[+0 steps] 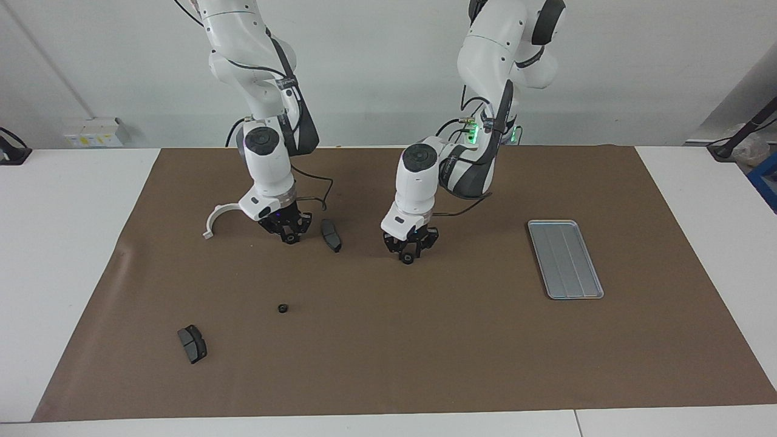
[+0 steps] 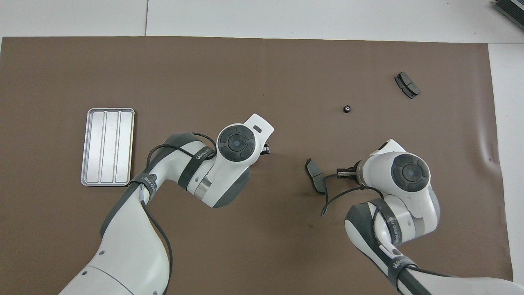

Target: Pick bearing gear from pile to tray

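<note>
**Both grippers low over the table, the right holding a ring; tray empty**

Right gripper (image 1: 291,237) pinches a small black ring beside a dark pad (image 1: 331,235). Left gripper (image 1: 408,257) is still closing, well apart toward the left arm's end. One loose ring (image 1: 282,308) lies apart from both.

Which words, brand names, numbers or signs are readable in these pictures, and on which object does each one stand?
"WANUCO" or close to it, last letters unsure: dark strap on the left arm, overhead view.
Same lettering, partly legible: strap on the right arm.
Yellow markings, too small to read: white box by the wall.
No text: tray, black ring, grey pads, white bracket.
</note>
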